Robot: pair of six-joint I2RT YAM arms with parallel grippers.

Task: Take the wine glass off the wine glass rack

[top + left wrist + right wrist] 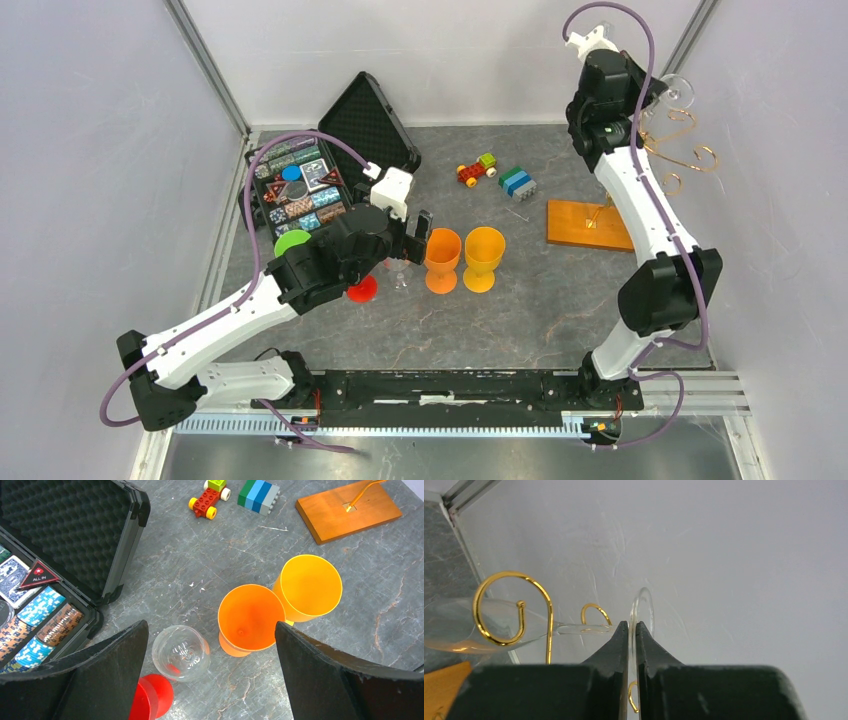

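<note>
Contact is seen in the right wrist view: the right gripper (629, 626) is clamped on the thin round foot of the wine glass (454, 627), with the jaws almost together and the foot's rim pinched between them. The glass is held upside down, high above the table, with the stem roughly upright and the bowl seen behind a curled arm of the wine glass rack (511, 607). Whether the stem rests on the wire cannot be told. The rack's wooden base (585, 225) is set at the right of the table.

The left gripper (211, 630) is hung above the table with its jaws wide apart and nothing between them. Below it a small clear glass (180, 652) is stood upright and empty, just beside a red plastic piece (150, 697). Two orange cups (248, 617) are stood upright side by side, both empty. A black case (75, 525) is laid open at the left. Its lid is lined with foam, and its tray is filled with rows of poker chips (42, 617), playing cards and a triangular "ALL IN" marker.
</note>
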